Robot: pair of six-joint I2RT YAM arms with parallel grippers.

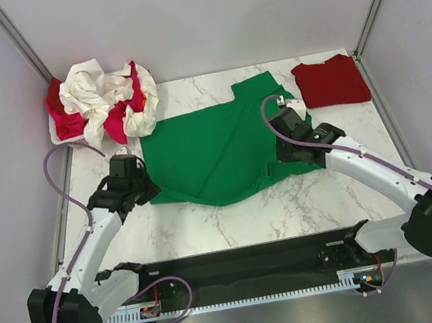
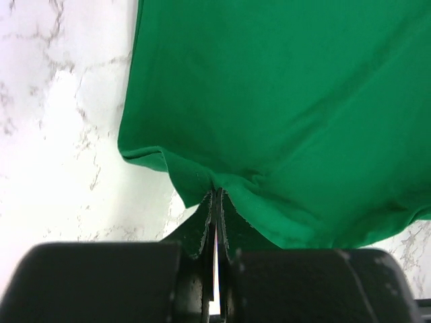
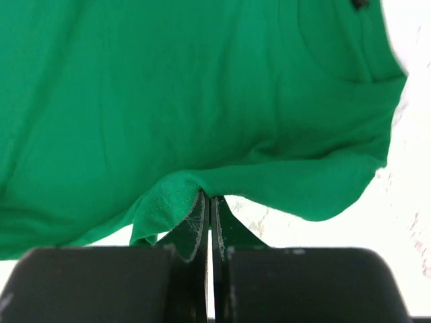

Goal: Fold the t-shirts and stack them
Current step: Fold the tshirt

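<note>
One green t-shirt (image 1: 214, 149); one dark red t-shirt (image 1: 331, 82); one cream-white t-shirt (image 1: 92, 89); perhaps one pinkish-red t-shirt (image 1: 69, 125).

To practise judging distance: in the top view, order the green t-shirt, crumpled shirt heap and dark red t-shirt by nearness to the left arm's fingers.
1. Green t-shirt, centre, pinched in the left fingers.
2. Crumpled shirt heap, far-left corner.
3. Dark red t-shirt, far-right corner.

Bright, evenly lit, wrist views overexposed
</note>
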